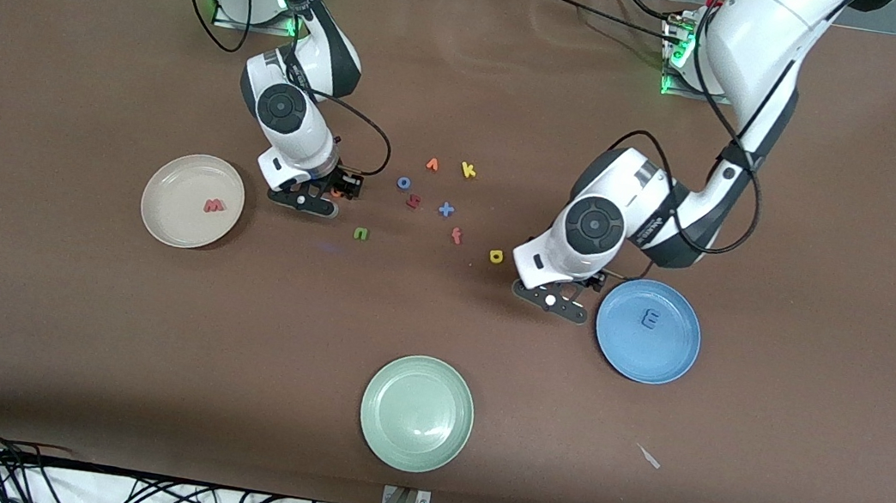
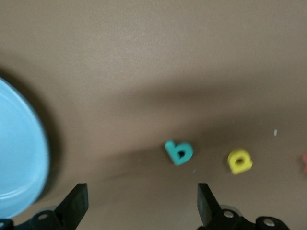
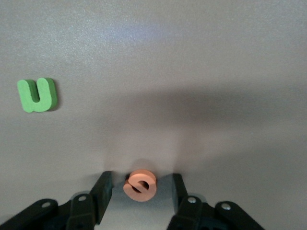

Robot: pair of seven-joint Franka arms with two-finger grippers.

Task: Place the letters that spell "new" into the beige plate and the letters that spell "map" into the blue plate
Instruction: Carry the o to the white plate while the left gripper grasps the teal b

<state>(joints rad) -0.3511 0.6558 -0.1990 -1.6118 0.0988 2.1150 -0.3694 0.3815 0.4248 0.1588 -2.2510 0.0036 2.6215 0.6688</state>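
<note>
The beige plate holds the salmon-pink w. Beside it, my right gripper is low at the table, its jaws open around the orange e with a small gap on each side. The green n lies apart, nearer the front camera. The blue plate holds the blue m. My left gripper hangs wide open and empty over the table beside that plate. The teal p and the yellow a lie just past its fingertips.
Between the arms lie an orange v, a yellow k, a blue o, a red letter, a blue x and an f. A pale green plate sits near the front edge, with a pale scrap toward the left arm's end.
</note>
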